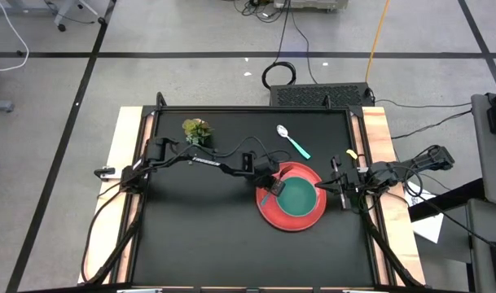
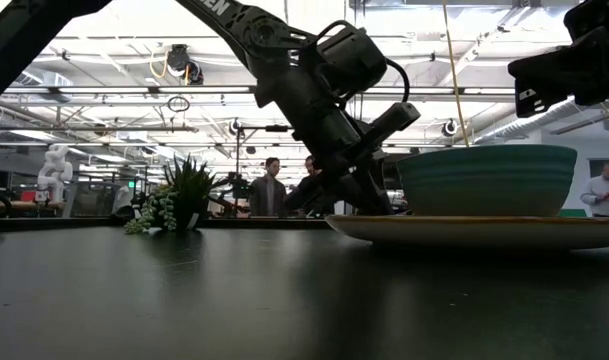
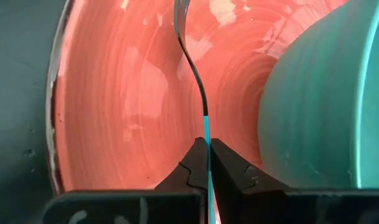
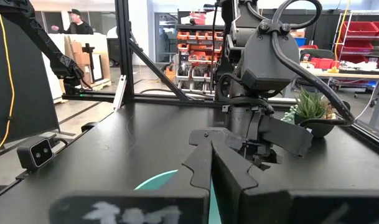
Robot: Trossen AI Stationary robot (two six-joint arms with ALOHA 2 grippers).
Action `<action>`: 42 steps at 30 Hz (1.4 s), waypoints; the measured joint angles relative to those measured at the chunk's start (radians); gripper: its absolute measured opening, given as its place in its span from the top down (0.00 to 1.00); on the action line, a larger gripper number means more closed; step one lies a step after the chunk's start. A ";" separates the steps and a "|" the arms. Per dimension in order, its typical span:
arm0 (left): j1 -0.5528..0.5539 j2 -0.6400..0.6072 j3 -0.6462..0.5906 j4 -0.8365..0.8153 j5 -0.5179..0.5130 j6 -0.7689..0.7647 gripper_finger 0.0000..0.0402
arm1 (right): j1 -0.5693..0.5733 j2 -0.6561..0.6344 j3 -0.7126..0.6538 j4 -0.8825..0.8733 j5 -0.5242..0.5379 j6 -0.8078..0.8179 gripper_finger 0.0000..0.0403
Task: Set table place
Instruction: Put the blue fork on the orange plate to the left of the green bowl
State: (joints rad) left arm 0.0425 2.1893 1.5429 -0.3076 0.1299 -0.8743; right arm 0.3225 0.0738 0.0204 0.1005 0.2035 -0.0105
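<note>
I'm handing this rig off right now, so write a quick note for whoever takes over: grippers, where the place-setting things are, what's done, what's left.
Left gripper: shut on the fork, held over the red plate beside the teal bowl.
Right gripper: shut, empty, waiting at the plate's right edge.
Done: bowl sits on the plate, right of centre on the table.
Left: set the fork down; place the spoon, which lies behind the plate.
</note>
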 joint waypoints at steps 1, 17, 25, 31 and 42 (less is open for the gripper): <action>0.000 0.000 0.000 -0.004 0.000 0.008 0.98 | 0.000 0.000 0.000 0.000 0.000 0.000 1.00; -0.012 -0.001 0.000 -0.014 -0.030 0.037 0.98 | 0.000 0.000 0.000 0.000 0.000 0.010 1.00; -0.012 -0.001 0.000 -0.013 -0.030 0.065 0.98 | 0.000 0.000 0.000 0.000 0.000 0.010 1.00; -0.013 -0.001 0.000 -0.012 -0.030 0.087 0.98 | 0.000 0.000 0.000 0.000 0.000 0.010 1.00; -0.014 0.000 -0.001 -0.010 -0.049 0.091 0.98 | 0.000 0.000 0.000 0.000 0.000 0.010 1.00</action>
State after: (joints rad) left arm 0.0284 2.1891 1.5423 -0.3172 0.0807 -0.7837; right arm 0.3222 0.0738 0.0203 0.1005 0.2037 -0.0002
